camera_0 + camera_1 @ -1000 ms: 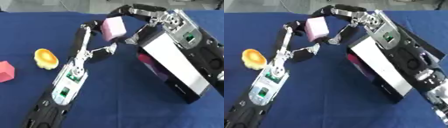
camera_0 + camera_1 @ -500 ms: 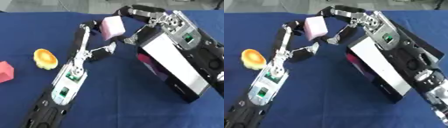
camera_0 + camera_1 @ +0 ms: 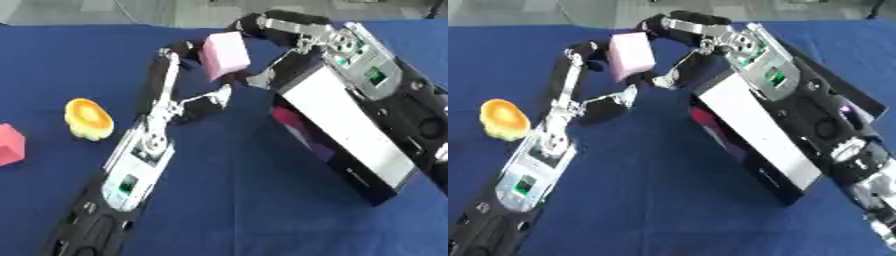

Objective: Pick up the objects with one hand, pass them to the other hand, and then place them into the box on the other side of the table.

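Two arms meet over the blue table (image 3: 227, 200), which fills nearly the whole view. On the right side stands the box (image 3: 346, 135), a black container with a broad white face, tilted so that its open side shows a dark pink interior low on its left. The right arm reaches from the right above the box toward the upper middle; the left arm rises from the lower left corner to the same spot.

Between the two hands is the pink block (image 3: 225, 54), held up off the table, left of the box's upper corner. The left hand (image 3: 179, 55) has its fingers curled against the block's left side, thumb spread below. The right hand (image 3: 258, 30) curls over the block's upper right edge, touching it; whether it actually grips cannot be told.

Well apart on the left side of the table lies a yellow-orange round object (image 3: 88, 118). A second pink block (image 3: 10, 144) sits at the left edge, partly cut off.
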You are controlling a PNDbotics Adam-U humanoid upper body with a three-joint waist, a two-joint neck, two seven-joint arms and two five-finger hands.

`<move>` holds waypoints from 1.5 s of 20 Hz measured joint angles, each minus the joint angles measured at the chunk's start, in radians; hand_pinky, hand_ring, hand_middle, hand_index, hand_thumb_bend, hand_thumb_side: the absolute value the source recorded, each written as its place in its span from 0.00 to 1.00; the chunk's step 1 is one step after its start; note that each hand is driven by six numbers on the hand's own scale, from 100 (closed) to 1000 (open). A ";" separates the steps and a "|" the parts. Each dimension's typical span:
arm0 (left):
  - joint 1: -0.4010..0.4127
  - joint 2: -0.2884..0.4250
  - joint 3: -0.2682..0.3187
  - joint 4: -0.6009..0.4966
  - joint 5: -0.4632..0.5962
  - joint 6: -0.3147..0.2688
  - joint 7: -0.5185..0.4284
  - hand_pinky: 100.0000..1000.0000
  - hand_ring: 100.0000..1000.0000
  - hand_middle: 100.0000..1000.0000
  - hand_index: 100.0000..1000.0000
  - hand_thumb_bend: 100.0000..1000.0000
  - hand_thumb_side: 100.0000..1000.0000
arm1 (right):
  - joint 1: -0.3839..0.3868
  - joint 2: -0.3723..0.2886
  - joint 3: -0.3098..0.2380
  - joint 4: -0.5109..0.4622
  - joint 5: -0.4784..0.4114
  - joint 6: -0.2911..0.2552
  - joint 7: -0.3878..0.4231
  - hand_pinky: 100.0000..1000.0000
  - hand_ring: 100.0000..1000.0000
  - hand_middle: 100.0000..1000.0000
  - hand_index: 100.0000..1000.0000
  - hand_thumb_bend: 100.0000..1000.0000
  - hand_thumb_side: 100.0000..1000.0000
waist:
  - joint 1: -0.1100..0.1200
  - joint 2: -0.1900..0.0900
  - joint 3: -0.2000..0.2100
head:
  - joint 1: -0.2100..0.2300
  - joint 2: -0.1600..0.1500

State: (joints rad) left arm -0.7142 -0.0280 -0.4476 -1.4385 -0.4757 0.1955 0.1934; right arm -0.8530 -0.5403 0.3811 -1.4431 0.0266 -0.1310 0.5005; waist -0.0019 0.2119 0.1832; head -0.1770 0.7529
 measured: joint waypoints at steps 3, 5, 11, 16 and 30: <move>0.000 0.000 -0.001 -0.001 -0.002 0.005 -0.005 0.73 0.76 0.55 0.67 0.04 0.00 | 0.000 -0.002 0.000 0.000 -0.006 0.003 0.007 0.98 0.84 0.56 0.67 0.00 0.00 | 0.000 0.000 0.000 | -0.001 0.000; 0.000 0.000 -0.002 -0.002 -0.004 0.006 -0.005 0.76 0.80 0.60 0.74 0.18 0.00 | 0.000 -0.002 0.000 0.000 -0.009 0.004 0.010 0.98 0.84 0.56 0.67 0.00 0.00 | 0.000 0.000 0.000 | -0.001 0.000; 0.000 0.000 -0.003 -0.005 -0.028 0.011 0.016 0.79 0.85 0.67 0.84 0.53 0.12 | 0.000 -0.006 -0.004 -0.001 -0.020 0.005 0.017 0.98 0.84 0.55 0.66 0.00 0.00 | 0.000 0.000 -0.004 | -0.002 0.000; 0.001 0.000 -0.007 -0.002 -0.054 0.026 0.040 0.79 0.86 0.68 0.85 0.64 0.18 | 0.000 -0.007 -0.009 -0.002 -0.023 0.007 0.019 0.98 0.84 0.54 0.66 0.00 0.00 | 0.000 0.000 -0.007 | -0.003 0.000; 0.001 0.000 -0.013 -0.001 -0.079 0.033 0.039 0.81 0.88 0.69 0.86 0.77 0.17 | 0.000 -0.011 -0.013 -0.002 -0.023 0.011 0.006 0.98 0.83 0.53 0.65 0.00 0.00 | 0.000 0.000 -0.020 | -0.007 0.000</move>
State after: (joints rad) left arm -0.7130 -0.0275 -0.4601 -1.4398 -0.5544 0.2283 0.2327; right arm -0.8528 -0.5509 0.3677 -1.4449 0.0033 -0.1204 0.5070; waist -0.0016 0.2119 0.1632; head -0.1844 0.7531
